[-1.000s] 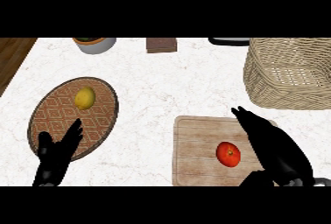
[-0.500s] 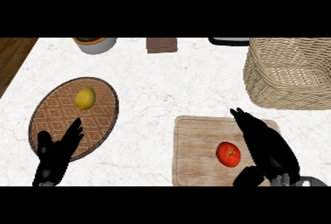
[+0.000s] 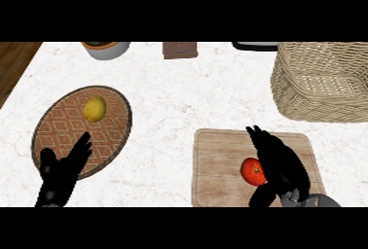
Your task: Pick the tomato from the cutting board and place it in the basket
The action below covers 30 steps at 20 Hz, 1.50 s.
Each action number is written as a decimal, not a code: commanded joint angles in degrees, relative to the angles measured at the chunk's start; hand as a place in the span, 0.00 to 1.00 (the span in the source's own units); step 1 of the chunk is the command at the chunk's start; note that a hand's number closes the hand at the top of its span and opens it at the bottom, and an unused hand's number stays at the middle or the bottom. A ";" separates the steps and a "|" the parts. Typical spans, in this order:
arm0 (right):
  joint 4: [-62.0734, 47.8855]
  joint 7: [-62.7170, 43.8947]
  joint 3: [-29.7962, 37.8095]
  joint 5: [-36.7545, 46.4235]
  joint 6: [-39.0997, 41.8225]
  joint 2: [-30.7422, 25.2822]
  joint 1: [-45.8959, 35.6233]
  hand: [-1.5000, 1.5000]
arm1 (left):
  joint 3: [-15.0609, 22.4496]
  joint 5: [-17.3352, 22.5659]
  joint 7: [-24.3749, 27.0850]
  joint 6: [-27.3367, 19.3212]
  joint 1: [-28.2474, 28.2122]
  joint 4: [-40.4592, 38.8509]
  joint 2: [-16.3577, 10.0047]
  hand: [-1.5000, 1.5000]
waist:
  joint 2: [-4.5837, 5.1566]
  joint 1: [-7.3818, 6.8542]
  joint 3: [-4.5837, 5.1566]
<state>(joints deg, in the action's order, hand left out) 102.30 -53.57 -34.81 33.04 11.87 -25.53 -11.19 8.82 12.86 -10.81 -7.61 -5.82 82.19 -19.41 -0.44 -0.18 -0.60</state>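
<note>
**Tomato (image 3: 251, 171) on the board, open hand beside it**

Holding the right hand (image 3: 282, 163) over the cutting board (image 3: 215, 165) in the lower right of the frame, fingers straight and pointing toward the top, curling round nothing. Covering the right edge of the tomato with the palm side; not showing whether touching or only overlapping. Showing the tomato lying on the board, a little right of the board's middle and toward its lower edge. Showing the wicker basket (image 3: 316, 85) standing on the white counter (image 3: 179, 97) in the upper right, well apart from the tomato. Resting the left hand (image 3: 61, 172) open at the lower left, fingers up, overlapping the lower rim of the patterned plate (image 3: 61, 131). Carrying a yellow lemon (image 3: 94, 109) on the upper part of that plate. Showing a grey pot (image 3: 106, 49) at the top left edge.
</note>
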 commanded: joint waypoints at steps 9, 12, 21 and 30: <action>-7.89 3.34 0.88 4.38 0.33 4.53 1.73 0.00 | -1.83 -1.27 -0.82 1.86 0.22 -6.04 1.69 0.50 | 0.49 0.12 0.61; -6.17 3.18 3.05 4.00 3.04 4.31 1.14 0.00 | -2.47 -1.26 -0.47 3.39 -0.72 -5.20 1.31 0.50 | 0.43 0.19 0.62; -10.84 8.90 2.81 8.63 1.88 5.92 2.61 1.00 | -2.16 -3.59 -5.23 1.44 -1.13 -0.59 3.02 0.50 | 0.43 0.00 0.59; -11.89 13.08 0.55 16.49 1.07 5.52 1.95 1.00 | -2.32 -6.16 -0.30 2.13 -0.47 -6.61 5.54 0.50 | 0.45 0.29 0.63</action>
<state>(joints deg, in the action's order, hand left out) 89.15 -40.49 -33.63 47.32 12.22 -20.54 -9.73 5.24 8.86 -12.89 -5.09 -5.93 82.40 -16.39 -0.47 -0.14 -0.52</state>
